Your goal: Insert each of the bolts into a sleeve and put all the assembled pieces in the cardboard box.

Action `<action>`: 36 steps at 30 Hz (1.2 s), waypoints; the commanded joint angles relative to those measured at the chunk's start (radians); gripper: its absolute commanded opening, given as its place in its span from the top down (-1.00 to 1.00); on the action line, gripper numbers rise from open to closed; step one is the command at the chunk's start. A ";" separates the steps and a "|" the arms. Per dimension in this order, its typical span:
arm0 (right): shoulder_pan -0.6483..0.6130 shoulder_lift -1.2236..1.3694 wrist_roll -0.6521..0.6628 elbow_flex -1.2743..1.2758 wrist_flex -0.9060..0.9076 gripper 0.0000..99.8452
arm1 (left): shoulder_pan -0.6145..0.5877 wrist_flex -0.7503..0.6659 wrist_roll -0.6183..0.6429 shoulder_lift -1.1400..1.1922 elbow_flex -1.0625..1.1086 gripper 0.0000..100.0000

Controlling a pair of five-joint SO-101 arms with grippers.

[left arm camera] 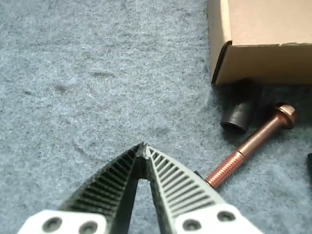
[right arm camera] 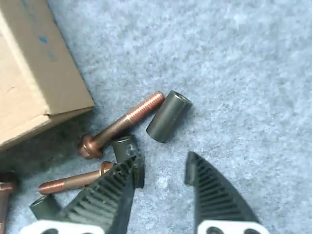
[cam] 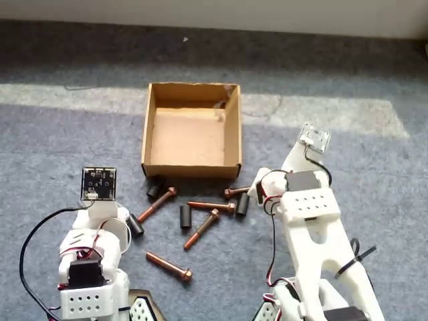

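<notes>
While left claw [left arm camera: 143, 148] hangs closed | right claw [right arm camera: 163, 160] spread beside sleeve [right arm camera: 122, 145]

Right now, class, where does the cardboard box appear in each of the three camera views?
High view: the cardboard box sits centrally, open, beyond the loose bolts.
Left wrist view: one front corner of the box, ahead of the shut left pincer, a sleeve at its foot.
Right wrist view: its other front corner, a bolt nearby.
Shared landmark: the box's front wall.

floor: grey-blue carpet [cam: 60, 140] | light: sunlit band [cam: 334, 112] | far edge: pale strip [cam: 200, 8]
</notes>
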 commanded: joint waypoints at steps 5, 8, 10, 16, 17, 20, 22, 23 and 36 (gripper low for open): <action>0.008 0.018 0.000 0.015 -0.096 0.54 | -0.010 -0.018 0.005 -0.013 -0.004 0.99; 0.008 0.099 -0.048 0.015 -0.153 0.54 | -0.010 -0.018 0.005 -0.013 -0.004 0.99; 0.008 0.163 -0.060 0.005 -0.174 0.54 | -0.010 -0.018 0.005 -0.013 -0.004 0.99; 0.016 0.348 -0.060 -0.067 -0.174 0.54 | -0.010 -0.018 0.005 -0.013 -0.004 0.99; 0.019 0.369 -0.060 -0.073 -0.174 0.55 | -0.010 -0.018 0.005 -0.013 -0.004 0.99; 0.048 0.392 -0.057 -0.088 -0.174 0.71 | -0.010 -0.018 0.005 -0.013 -0.004 0.99; 0.076 0.392 -0.052 -0.097 -0.174 0.87 | -0.010 -0.017 0.005 -0.013 -0.004 0.99; 0.087 0.392 -0.052 -0.101 -0.174 0.94 | -0.010 -0.017 0.005 -0.013 -0.004 0.99; 0.094 0.166 0.117 -0.133 0.039 0.99 | -0.010 -0.014 0.005 -0.013 -0.004 0.99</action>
